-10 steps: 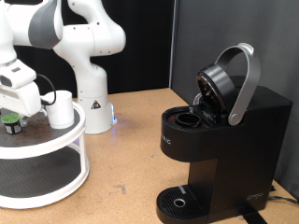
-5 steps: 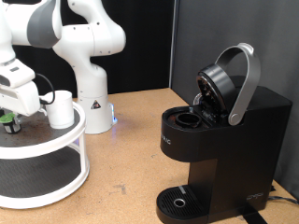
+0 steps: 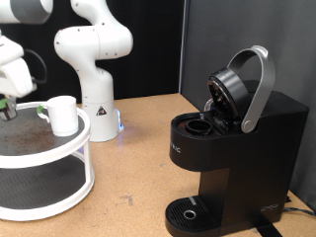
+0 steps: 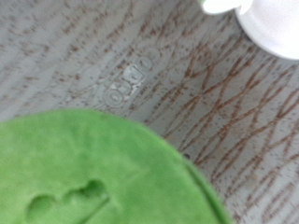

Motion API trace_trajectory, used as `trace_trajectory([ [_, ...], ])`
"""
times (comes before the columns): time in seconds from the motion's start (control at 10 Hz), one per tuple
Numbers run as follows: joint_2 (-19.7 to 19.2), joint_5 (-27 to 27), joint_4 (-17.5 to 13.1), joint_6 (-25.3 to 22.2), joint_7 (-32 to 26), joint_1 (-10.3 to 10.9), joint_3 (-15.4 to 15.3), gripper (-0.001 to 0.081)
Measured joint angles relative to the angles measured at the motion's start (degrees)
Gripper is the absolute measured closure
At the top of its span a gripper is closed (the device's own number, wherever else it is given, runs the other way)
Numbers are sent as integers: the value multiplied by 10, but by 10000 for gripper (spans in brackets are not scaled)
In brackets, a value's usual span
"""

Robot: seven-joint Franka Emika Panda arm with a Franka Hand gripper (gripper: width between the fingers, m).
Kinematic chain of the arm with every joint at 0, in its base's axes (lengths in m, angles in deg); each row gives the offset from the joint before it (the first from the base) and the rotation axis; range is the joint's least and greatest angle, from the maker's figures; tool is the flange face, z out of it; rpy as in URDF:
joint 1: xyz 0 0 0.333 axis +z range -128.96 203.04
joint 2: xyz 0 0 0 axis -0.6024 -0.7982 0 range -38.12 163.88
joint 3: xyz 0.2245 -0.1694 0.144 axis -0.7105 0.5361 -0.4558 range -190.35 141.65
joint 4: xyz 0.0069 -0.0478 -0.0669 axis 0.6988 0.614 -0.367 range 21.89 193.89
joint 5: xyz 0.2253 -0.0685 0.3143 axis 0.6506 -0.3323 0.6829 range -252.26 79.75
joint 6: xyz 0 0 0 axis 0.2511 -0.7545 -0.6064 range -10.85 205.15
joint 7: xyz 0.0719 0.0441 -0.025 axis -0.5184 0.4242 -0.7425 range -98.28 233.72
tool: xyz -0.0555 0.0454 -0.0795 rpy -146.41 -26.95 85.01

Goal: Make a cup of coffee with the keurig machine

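The white cup (image 3: 62, 114) stands on the top shelf of a round two-tier stand (image 3: 59, 148) at the exterior view's left; its base shows in the wrist view (image 4: 276, 23). My gripper (image 3: 6, 97) is at the far left edge, raised above the shelf, shut on a small dark pod with a green top (image 3: 5, 105). The green top covers the lower left of the wrist view (image 4: 103, 177); my fingers do not show there. The black keurig machine (image 3: 237, 148) stands at the right with its lid and silver handle (image 3: 259, 84) swung up and its pod chamber (image 3: 197, 125) open.
The white arm base (image 3: 94, 104) stands behind the stand. The machine's round drip tray (image 3: 188, 212) is bare. A brown table (image 3: 138, 168) runs between the stand and the machine. A black panel stands behind the machine.
My gripper has risen from the shelf beside the cup and shifted left, lifting the green-topped pod off the stand. The cup and the machine have not moved.
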Motion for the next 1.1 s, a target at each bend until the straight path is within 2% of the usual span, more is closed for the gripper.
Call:
trace_trajectory([
  [0.2, 24, -7, -18, -25, -2, -5, -8, 333],
  [0.4, 22, 12, -17, -33, -1, -3, -5, 333],
  [0.7, 30, 149, -43, -76, 35, 17, -7, 333],
  [0.9, 32, 251, -56, -65, 100, 38, -13, 333],
  [1.1, 21, 285, -58, -29, 182, 43, -34, 333],
])
